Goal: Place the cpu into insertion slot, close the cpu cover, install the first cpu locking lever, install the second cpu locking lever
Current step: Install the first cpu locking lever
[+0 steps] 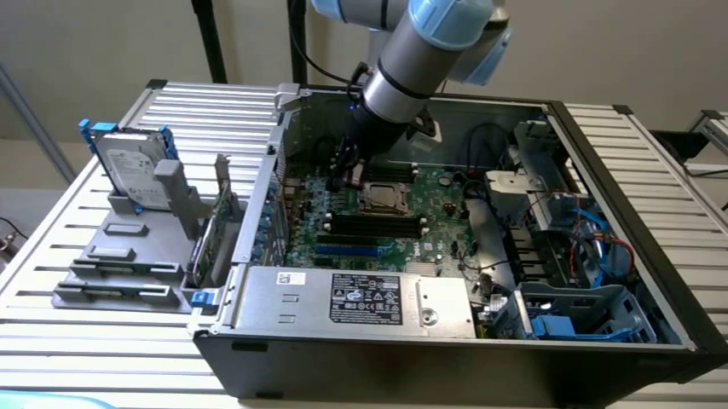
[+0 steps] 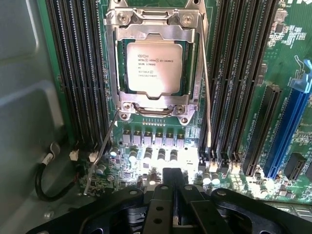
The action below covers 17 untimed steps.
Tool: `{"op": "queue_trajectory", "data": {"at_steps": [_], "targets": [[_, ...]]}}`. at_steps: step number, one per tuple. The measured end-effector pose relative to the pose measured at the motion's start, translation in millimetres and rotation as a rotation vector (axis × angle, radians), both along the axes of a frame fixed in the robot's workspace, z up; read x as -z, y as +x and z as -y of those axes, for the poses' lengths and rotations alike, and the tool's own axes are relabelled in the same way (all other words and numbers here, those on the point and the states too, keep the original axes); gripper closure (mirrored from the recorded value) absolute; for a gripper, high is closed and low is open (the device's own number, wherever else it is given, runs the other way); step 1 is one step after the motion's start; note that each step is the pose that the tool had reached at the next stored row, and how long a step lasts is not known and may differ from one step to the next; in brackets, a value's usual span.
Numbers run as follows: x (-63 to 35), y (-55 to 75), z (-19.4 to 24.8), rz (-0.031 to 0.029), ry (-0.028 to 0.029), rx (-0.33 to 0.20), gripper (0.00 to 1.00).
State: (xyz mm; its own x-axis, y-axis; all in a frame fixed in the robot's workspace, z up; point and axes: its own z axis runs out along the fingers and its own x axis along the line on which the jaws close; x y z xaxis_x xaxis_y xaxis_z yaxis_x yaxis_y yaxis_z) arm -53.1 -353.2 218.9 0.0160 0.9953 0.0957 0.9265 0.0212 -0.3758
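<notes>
The cpu (image 2: 152, 66) lies silvery face up in the insertion slot (image 1: 383, 198) on the green board. The cpu cover (image 2: 151, 30), a thin metal frame, lies down over it, with the chip showing through its window. One wire locking lever (image 2: 205, 97) runs straight along one side of the socket. The other lever (image 2: 102, 151) angles away from a socket corner over the board. My gripper (image 2: 173, 195) is shut with nothing between its fingers, a little off the socket past its capacitor row. In the exterior view the gripper (image 1: 344, 177) hangs just beyond the socket towards that view's left.
Long black memory slots (image 2: 80, 73) flank the socket on both sides. A blue expansion slot lies further out. A black cable (image 2: 44, 180) loops by the grey case wall. A labelled grey metal box (image 1: 358, 298) sits at the case front. A hard drive (image 1: 131, 166) stands outside.
</notes>
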Motion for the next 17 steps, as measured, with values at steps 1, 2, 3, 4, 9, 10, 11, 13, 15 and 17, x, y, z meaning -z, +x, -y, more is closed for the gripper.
{"op": "queue_trajectory", "data": {"at_steps": [1,2,3,4,9,10,11,13,15,17], "targets": [[-0.1,-0.3,0.0,0.0000,0.0007,0.007,0.89],[-0.3,-0.4,0.0,0.0000,0.0015,0.014,0.89],[-0.5,-0.5,0.0,-0.0001,0.0022,0.022,0.89],[-0.7,-0.6,0.0,-0.0002,0.0027,0.031,0.89],[-2.7,-0.8,0.0,-0.0002,0.0064,0.080,0.89],[-3.4,-0.8,0.0,-0.0003,0.0072,0.091,0.89],[-4.2,-0.8,0.0,-0.0002,0.0083,0.104,0.89],[-5.6,-0.8,0.0,-0.0002,0.0100,0.126,0.89],[-7.1,-0.8,0.0,-0.0005,0.0122,0.148,0.89],[-9.0,-0.8,0.3,-0.0020,0.0137,0.163,0.89]]}}
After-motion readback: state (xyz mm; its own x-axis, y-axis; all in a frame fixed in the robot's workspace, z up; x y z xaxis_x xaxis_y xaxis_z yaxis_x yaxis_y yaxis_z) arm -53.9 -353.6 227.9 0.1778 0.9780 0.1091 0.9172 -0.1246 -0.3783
